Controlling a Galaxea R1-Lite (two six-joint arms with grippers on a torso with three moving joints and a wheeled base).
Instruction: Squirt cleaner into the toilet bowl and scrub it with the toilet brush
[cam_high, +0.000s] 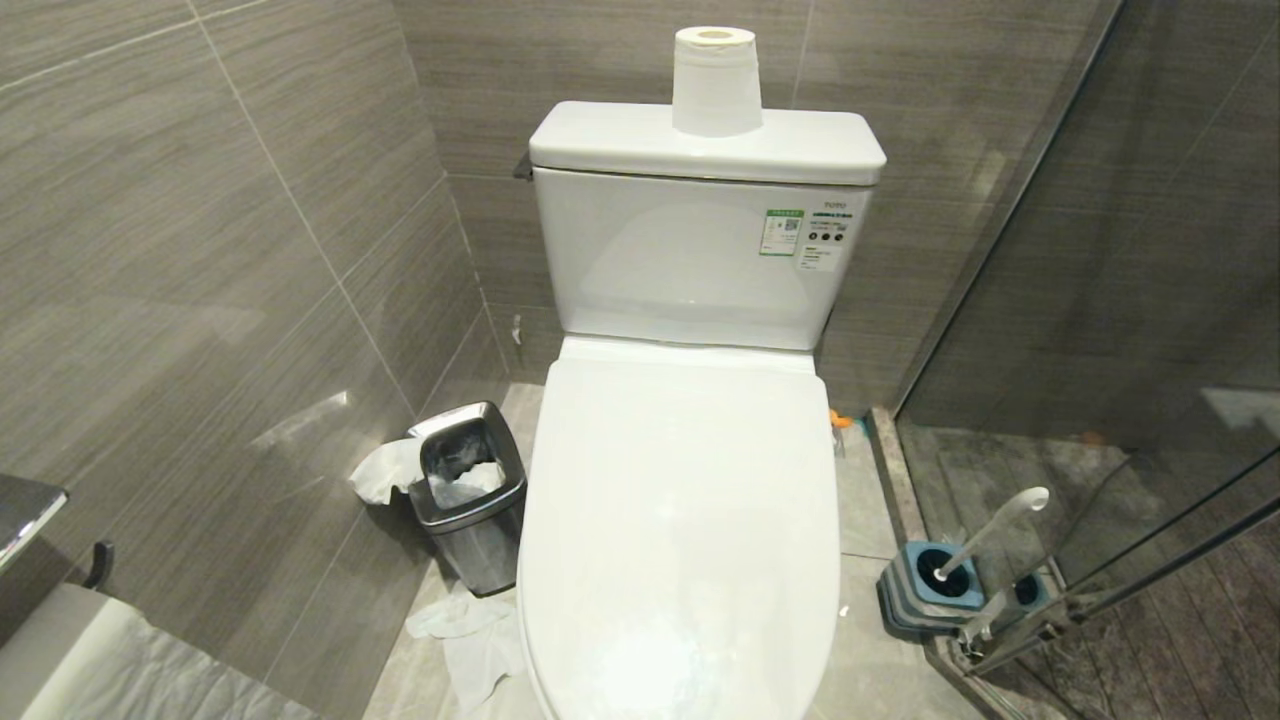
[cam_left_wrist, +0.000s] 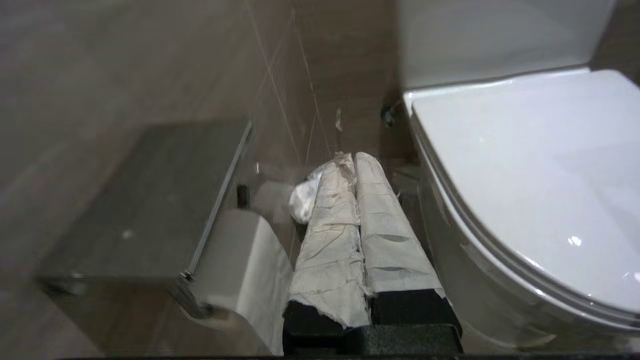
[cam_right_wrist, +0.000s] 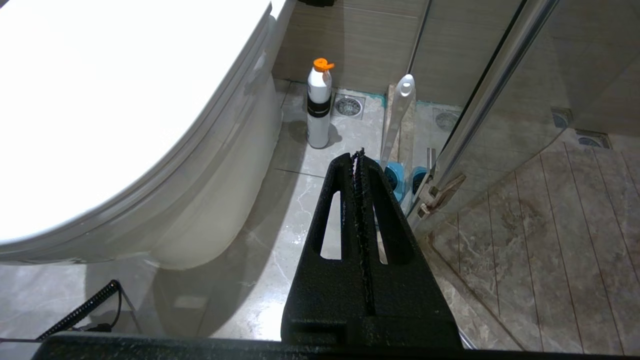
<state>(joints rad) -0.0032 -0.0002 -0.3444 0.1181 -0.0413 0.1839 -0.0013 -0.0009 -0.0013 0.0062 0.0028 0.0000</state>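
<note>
Head view first: the toilet bowl sits dead centre with its lid down, so the inside is completely hidden and no cleaner shows anywhere on the porcelain. A paper roll stands on the tank. Left of the toilet, a chrome waste bin with tissue spilling out; its near side is in plain view beside the lid's edge. Over on the right, the toilet brush leans in its blue-and-grey holder by the glass shower door, bristles buried out of sight. Neither arm shows here. Left wrist view picks up the left gripper, jaws pressed together, wrapped in pale cloth, hanging between the wall's paper dispenser and the toilet. Right wrist view: right gripper, jaws together, low over the floor, with a white orange-capped bottle standing beyond it beside the toilet.
</note>
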